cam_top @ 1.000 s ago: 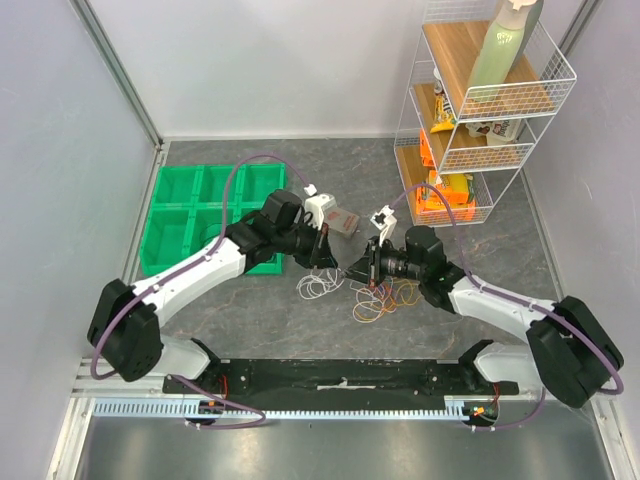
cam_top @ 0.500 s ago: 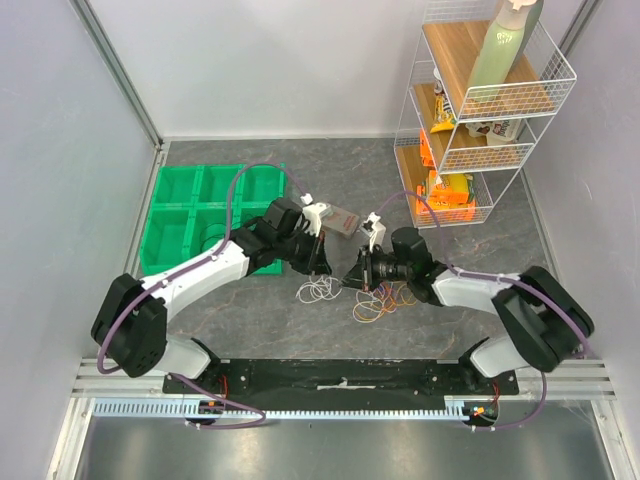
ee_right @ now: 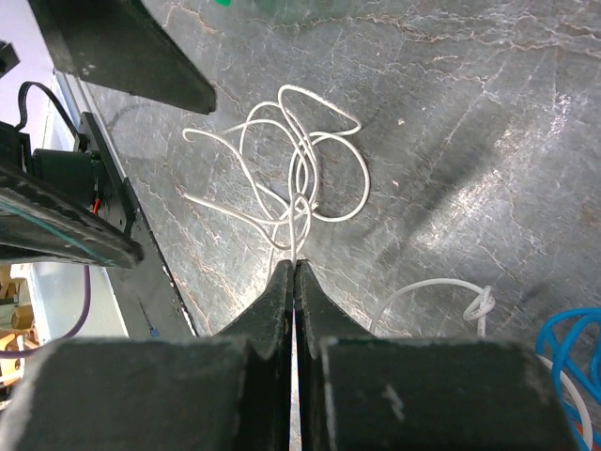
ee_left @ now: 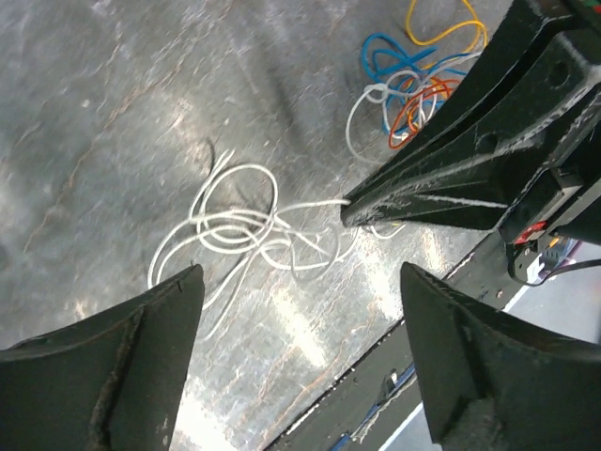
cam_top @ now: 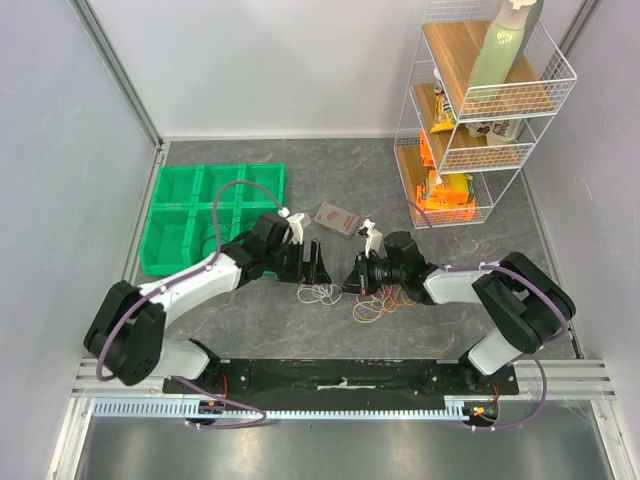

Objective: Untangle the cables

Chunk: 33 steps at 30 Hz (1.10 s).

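A loose white cable (cam_top: 320, 293) lies coiled on the grey table between my two grippers. In the left wrist view the white cable (ee_left: 239, 225) sits just beyond my left gripper (ee_left: 300, 272), whose jaws stand wide open with nothing between them. My right gripper (ee_right: 294, 263) is shut on one strand of the white cable (ee_right: 300, 169), low over the table. From above, the left gripper (cam_top: 314, 265) and right gripper (cam_top: 350, 282) face each other closely. The other cables (cam_top: 385, 300), in yellow, blue, orange-red and white, lie in a bunch under the right arm, and the same bunch of cables (ee_left: 413, 85) shows in the left wrist view.
A green compartment tray (cam_top: 200, 215) sits at the back left. At the back right stands a wire shelf (cam_top: 470, 120) holding a bottle and packets. A small pinkish packet (cam_top: 337, 218) lies behind the grippers. A black rail (cam_top: 340, 375) runs along the near edge.
My left gripper has opened and let go of the white cable. Both grippers have moved lower toward the table, and the white coil now rests flat.
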Tool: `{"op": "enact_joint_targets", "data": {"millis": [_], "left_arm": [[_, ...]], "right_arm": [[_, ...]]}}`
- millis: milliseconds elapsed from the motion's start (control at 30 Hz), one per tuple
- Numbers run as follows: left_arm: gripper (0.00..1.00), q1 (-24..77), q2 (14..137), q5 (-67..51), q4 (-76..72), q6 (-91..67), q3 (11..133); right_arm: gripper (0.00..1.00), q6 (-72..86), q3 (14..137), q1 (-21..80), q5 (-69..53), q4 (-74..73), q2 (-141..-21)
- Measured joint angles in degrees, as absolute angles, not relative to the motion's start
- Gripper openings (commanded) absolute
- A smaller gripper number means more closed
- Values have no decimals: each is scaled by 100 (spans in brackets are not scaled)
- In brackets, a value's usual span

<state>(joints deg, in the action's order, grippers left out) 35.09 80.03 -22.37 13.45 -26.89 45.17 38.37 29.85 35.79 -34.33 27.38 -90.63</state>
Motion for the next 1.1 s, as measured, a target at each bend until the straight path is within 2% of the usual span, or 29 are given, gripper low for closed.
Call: {"op": "enact_joint_targets", "data": {"millis": [167,300,467,533,567,667,767,833,933,1000,1100], "left_arm": [[95,3498,7483,-1949,1468,-2976,4272],[96,3494,7605,-1955,1448,-3004,4272],[84,3494,8462,-1959,1354,-2998,4316],[76,3496,8829,-2014,1212,-3002,4366],[68,3496,8925,-2108,1131,-3006,4423],[35,3498,9153,-2108,882,-3035,4532],[4,3496,9321,-2012,840,-3033,4552],[2,3496,9297,-1885,871,-3020,4554],[1,3494,9118,-1660,996,-2989,4554],[2,3494,8895,-1544,1118,-2954,4558],[2,3450,8440,-1358,1415,-2869,4718]], "right_arm": [[2,3837,2985,3590,-3393,2738,-9070],[3,3837,2985,3616,-3363,2738,-9094],[6,3837,2985,3616,-3361,2738,-9091],[9,3837,2985,3616,-3361,2735,-9089],[11,3837,2985,3616,-3361,2733,-9080],[23,3839,2982,3616,-3352,2727,-9008],[46,3811,2961,3616,-3293,2694,-8847],[59,3741,2923,3618,-3197,2611,-8656],[73,3583,2834,3625,-2961,2449,-8228],[80,3485,2773,3627,-2792,2375,-7894],[82,3323,2598,3627,-2427,2300,-7297]]}}
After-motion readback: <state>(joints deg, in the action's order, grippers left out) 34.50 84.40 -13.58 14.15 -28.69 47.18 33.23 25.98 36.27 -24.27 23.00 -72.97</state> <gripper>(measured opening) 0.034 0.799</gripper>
